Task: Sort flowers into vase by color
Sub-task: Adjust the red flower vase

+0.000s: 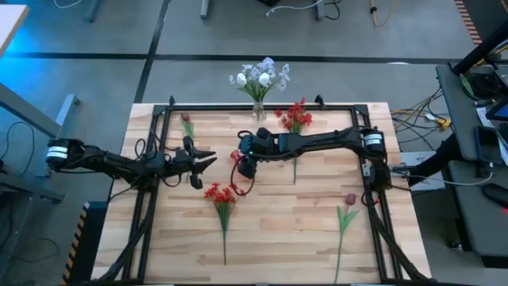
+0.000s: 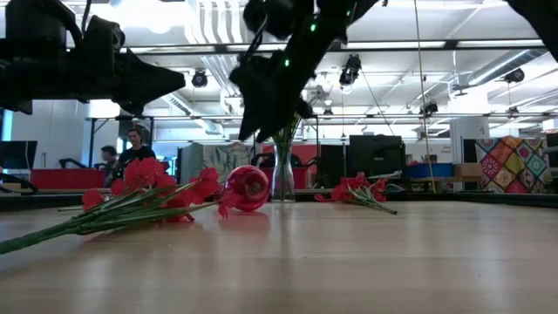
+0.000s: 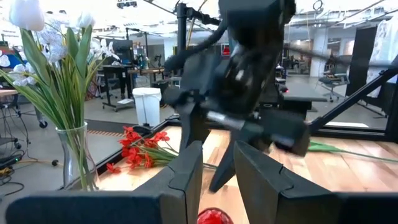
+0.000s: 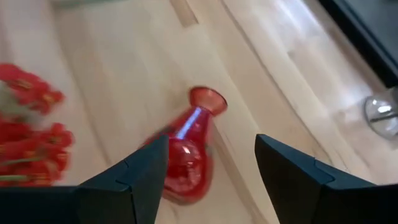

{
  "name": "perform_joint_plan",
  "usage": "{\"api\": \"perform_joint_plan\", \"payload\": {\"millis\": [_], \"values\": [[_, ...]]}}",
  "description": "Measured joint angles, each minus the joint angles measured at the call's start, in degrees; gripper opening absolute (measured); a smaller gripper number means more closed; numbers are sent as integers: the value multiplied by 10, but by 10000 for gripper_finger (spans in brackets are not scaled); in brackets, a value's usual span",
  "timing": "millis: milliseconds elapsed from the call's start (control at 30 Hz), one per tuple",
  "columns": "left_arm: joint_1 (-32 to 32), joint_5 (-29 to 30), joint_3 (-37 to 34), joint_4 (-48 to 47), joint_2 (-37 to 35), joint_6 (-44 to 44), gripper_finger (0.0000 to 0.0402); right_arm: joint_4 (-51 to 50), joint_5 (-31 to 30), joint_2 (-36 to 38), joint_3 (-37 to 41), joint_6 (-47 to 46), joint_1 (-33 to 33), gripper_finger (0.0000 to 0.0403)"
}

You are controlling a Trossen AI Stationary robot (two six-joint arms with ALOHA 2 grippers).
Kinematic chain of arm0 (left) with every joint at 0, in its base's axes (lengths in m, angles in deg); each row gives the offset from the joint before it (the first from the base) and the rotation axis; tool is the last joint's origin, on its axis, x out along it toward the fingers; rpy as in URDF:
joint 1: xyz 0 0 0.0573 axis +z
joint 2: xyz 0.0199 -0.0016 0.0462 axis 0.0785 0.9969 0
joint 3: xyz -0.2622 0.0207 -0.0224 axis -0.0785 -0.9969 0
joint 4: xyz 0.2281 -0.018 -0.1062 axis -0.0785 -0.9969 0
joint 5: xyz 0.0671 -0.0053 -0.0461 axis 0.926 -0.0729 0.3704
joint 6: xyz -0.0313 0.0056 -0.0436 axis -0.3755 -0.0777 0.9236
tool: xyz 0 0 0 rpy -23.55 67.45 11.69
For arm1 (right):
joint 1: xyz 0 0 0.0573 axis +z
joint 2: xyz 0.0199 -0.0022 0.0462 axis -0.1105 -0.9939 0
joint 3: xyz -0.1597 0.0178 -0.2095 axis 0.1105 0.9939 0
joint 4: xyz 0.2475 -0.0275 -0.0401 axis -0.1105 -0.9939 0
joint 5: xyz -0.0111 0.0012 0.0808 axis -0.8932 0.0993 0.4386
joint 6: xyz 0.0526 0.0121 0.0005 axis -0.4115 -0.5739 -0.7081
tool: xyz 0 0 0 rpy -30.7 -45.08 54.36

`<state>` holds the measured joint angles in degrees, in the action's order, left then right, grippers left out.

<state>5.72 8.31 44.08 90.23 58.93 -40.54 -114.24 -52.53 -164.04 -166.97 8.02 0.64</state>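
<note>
A red glass vase (image 4: 188, 148) lies on its side on the table, also seen in the low view (image 2: 247, 187). My right gripper (image 4: 211, 168) hangs open above it, one finger on either side, apart from it (image 2: 255, 118). My left gripper (image 1: 208, 159) is open just left of the vase, pointing at it (image 3: 214, 177). A clear vase (image 1: 259, 110) with white and pale-blue flowers (image 1: 260, 76) stands at the far edge. Red clusters lie at the far side (image 1: 295, 117) and near the middle (image 1: 221, 195). Pink tulips lie far left (image 1: 186, 119) and near right (image 1: 349, 199).
A black frame (image 1: 238, 106) runs around the wooden table top. The near half holds only the two long-stemmed flowers, with bare wood between them. People and desks show in the room beyond the far edge in the low view.
</note>
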Motion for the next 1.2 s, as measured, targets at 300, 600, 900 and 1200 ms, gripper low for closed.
{"api": "perform_joint_plan", "payload": {"millis": [300, 600, 900, 1200], "values": [[0, 0, 0, 0, -1, 0, 78, 40, 45, -42, 0, -8, -20, 191], [0, 0, 0, 0, -1, 0, 78, 29, 48, -51, 0, -22, -22, 117], [0, 0, 0, -1, -1, 2, 78, -45, 88, -43, -1, -21, -21, 76], [0, 0, 0, -2, -1, 2, 78, -123, 85, 0, 1, -11, -14, 107]]}}
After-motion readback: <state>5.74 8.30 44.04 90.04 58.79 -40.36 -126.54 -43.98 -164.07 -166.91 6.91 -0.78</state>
